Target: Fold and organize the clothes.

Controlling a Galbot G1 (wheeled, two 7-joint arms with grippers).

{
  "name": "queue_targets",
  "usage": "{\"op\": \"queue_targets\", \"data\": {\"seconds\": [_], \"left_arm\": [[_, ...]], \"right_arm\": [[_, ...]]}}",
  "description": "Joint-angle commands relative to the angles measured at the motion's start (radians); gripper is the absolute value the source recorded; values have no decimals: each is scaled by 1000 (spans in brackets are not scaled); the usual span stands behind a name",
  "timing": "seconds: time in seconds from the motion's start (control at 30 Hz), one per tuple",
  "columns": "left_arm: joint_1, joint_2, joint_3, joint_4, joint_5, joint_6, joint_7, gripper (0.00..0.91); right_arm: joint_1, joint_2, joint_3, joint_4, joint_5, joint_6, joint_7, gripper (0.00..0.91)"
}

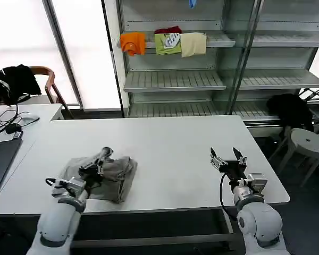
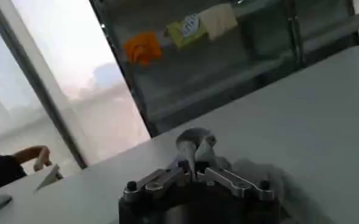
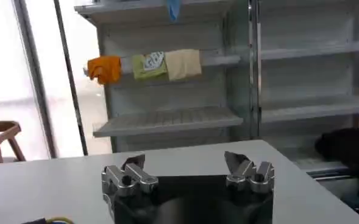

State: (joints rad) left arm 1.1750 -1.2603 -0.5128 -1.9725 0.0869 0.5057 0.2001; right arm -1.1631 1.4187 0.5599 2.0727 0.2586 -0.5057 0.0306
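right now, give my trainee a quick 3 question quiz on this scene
1. True or false: the left gripper is shut on the shirt.
2. The right gripper is: A) open above bare table, B) gripping the shirt, C) resting on the shelf.
3. Fill in: on the shelf, the orange garment hangs beside a ____ one and a cream one.

Key: 1 true, its fingers pinch a raised fold of cloth, as the left wrist view shows. 2 A. 3 green.
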Motion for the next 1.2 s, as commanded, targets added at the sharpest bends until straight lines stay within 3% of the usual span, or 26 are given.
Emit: {"op": "queue_targets", "data": {"seconds": [0.03, 0.23, 0.27, 0.3, 0.63, 0.8, 1.0, 1.1, 1.2], "left_arm": [[7, -54, 131, -17, 16, 54, -29, 10], [12, -62, 142, -16, 15, 60, -30, 20], [13, -64, 142, -13, 15, 60, -31, 635], [15, -70, 145, -9, 15, 59, -42, 907], [12, -109, 171, 9, -35, 57, -81, 907], [16, -110, 150, -81, -130, 52, -85, 907], [1, -7, -100, -180, -364, 49, -77, 907], [-1, 66, -278, -90, -433, 30, -58, 907], [10, 131, -370, 33, -450, -2, -23, 907]], "right_arm": [[-11, 1, 2, 3, -1, 1, 0, 907], [-12, 2, -1, 3, -4, 1, 1, 907], [-12, 2, -2, 3, -5, 1, 1, 907], [-12, 2, -2, 3, -5, 1, 1, 907], [-17, 2, -7, 6, -11, 1, 1, 907], [-18, 2, -11, 4, -17, 0, 0, 907], [-13, 5, -20, 5, -19, -4, 2, 907], [-12, 6, -24, 5, -22, -6, 2, 907], [-9, 9, -36, 1, -32, -10, 2, 907]]}}
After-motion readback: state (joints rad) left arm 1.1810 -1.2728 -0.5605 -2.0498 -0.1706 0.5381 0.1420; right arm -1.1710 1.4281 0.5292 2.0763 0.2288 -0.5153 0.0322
